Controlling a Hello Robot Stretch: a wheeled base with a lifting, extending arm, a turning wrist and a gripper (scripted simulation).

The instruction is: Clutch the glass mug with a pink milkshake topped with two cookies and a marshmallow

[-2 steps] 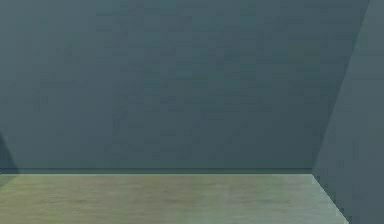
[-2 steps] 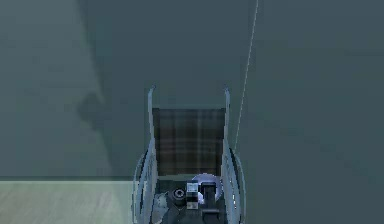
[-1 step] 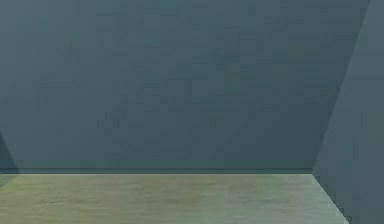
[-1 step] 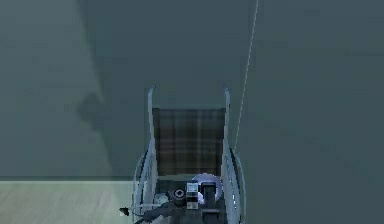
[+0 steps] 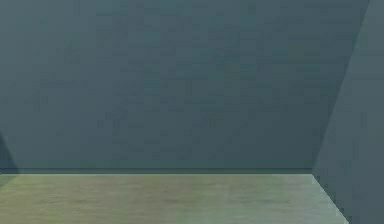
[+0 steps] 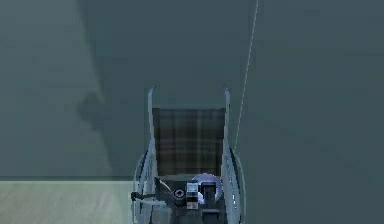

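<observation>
A plain blue-grey wall (image 5: 180, 80) backs both views, with a strip of pale wood-grain floor (image 5: 160, 205) at its foot and a corner toward the forward view's right.

In the arm side view one chair (image 6: 190, 130) stands against that wall. It has a dark checked back in a pale frame, and its side rails run down to the seat.

Low over the seat sits the gripper (image 6: 148, 196), its dark body reaching toward the picture's left. With the seat and its contents at and behind the fingers, I cannot tell whether the pincer holds anything or how its fingers stand.

Two small white squares (image 6: 190, 192) mark the wrist. Just beside them, on their right, is one pale rounded blob (image 6: 208, 184) with a lilac tinge, low on the chair. I judge it the likeliest candidate for the milkshake mug, though no cookies or marshmallow can be made out.

The step in hand looks like the final approach to the grasp. To do it well, bring the fingers level with the middle of the glass, keep clear of the side rails, and lift it straight up and upright before drawing back.
</observation>
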